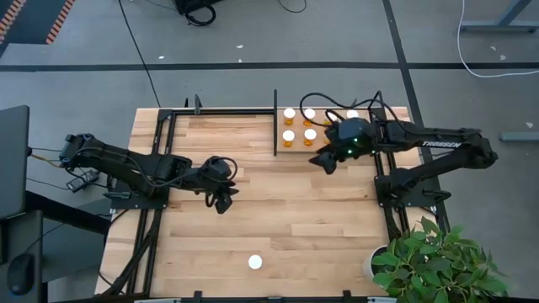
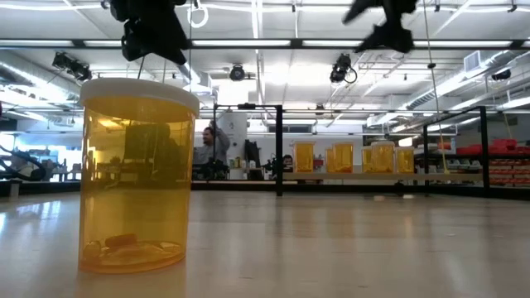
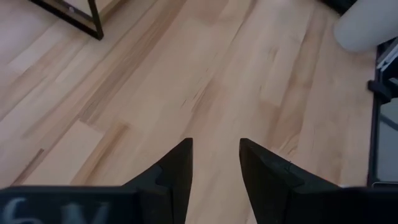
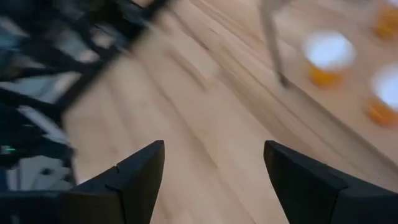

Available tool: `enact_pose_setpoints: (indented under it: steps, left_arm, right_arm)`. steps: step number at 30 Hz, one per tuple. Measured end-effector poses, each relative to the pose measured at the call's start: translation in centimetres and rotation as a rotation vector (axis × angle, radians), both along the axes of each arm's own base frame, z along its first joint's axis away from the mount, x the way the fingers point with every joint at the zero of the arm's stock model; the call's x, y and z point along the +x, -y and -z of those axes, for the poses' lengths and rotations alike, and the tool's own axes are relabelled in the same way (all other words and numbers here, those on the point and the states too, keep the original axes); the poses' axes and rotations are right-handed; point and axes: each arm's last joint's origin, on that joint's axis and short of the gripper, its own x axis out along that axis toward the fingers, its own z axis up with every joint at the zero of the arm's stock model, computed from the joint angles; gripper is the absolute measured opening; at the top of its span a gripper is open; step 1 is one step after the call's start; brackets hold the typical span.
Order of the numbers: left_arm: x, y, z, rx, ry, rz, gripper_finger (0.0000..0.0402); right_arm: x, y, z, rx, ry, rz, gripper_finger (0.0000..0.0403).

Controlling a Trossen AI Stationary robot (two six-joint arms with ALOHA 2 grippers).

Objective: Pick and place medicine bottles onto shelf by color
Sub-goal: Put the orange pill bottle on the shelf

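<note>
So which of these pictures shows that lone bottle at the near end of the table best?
The low view: the lone bottle stands large at its left, orange body and white cap plain. The high view shows only its white cap from above. Neither wrist view shows it.

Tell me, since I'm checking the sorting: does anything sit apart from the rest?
Yes. One medicine bottle stands upright alone on the tabletop's near side, far from the others grouped on the shelf. Nothing looks tipped or spilled.

I get bright, even overhead light from ceiling strips, glaring white in the low view. Soft shadows on the desk (image 1: 253, 210). Right wrist view heavily motion-blurred; left wrist view sharp, background soft.
</note>
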Motion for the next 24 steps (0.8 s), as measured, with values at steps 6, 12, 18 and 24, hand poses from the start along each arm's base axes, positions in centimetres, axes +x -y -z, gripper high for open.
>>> enact_pose_setpoints:
  steps: [6,12,18,24]
  left_arm:
    - [0.1,0.0,-0.1,-0.006,0.011,-0.001,0.0141]
    - [0.1,1.0,-0.5,-0.095,0.053,0.055,0.0137]
    - [-0.8,3.9,-0.5,-0.088,0.033,0.271,0.0137]
    - [-1.3,5.8,-0.3,-0.059,0.029,0.377,0.0144]
  right_arm:
    - [3.0,-2.0,-0.3,-0.052,0.148,-0.107,0.0282]
    - [5.3,-3.8,2.1,-0.016,0.062,-0.152,0.0282]
    - [6.3,-5.1,3.5,0.025,0.008,-0.204,0.0282]
    - [6.2,-6.0,3.5,0.028,0.004,-0.235,0.0282]
